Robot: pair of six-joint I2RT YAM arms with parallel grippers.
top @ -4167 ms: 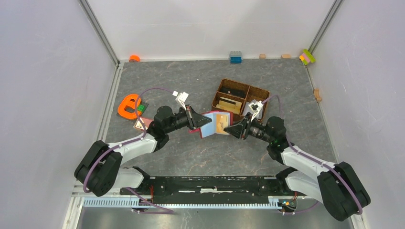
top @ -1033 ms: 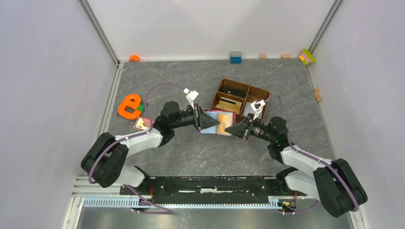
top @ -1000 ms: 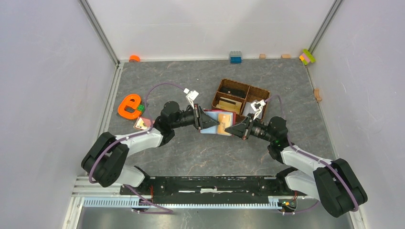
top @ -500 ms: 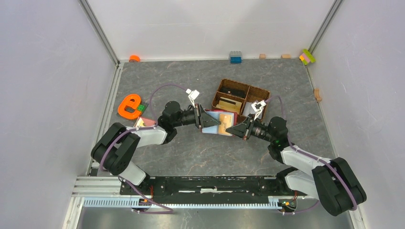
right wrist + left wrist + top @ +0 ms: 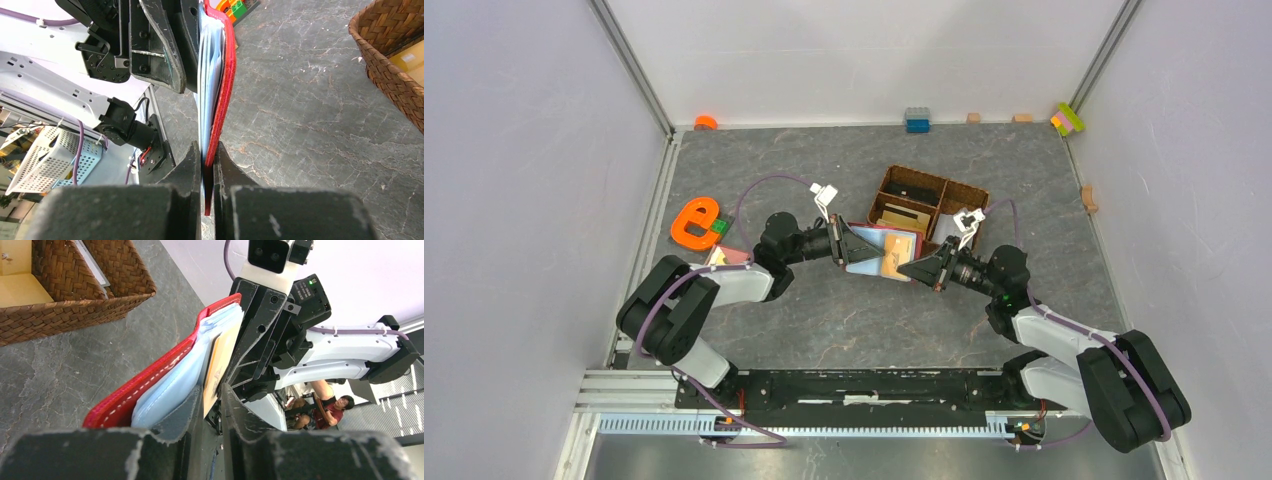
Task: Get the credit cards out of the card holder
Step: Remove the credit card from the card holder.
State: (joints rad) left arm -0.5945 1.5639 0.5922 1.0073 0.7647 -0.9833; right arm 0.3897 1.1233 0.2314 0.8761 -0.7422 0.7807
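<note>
Two arms: both reach in from opposite sides toward the middle of the desk (image 5: pixel 824 160), their tools facing each other tip to tip.
Card holder: the dark red card holder (image 5: pixel 150 377) is held on edge between the two tools, its stitched cover upright and its inner side turned away from the wicker basket.
Holder's place: in the top view it sits just in front of the wicker basket (image 5: pixel 75 307), near the basket's front wall; I cannot tell whether they touch.
Sleeves: light blue sleeves lie flat against the inside of the red cover, in the holder.
Orange-tan card: the orange-tan card (image 5: pixel 220 352) stands out from the blue layers at a slight angle, on the side nearest the right arm.
Left tool: the left tool (image 5: pixel 211 400) is drawn narrow; the lower edge of the orange-tan card runs down into the gap between its fingers, and the red cover and blue layers lie outside one finger. It appears to pinch that card.
Right tool: the right tool (image 5: pixel 206 155) is closed tight on the near edge of the holder, red cover and blue lining together between its fingers.
Left of the desk: an orange e-shaped piece (image 5: pixel 692 222) lies well apart from the holder, a small green block (image 5: pixel 720 227) just beside it.
</note>
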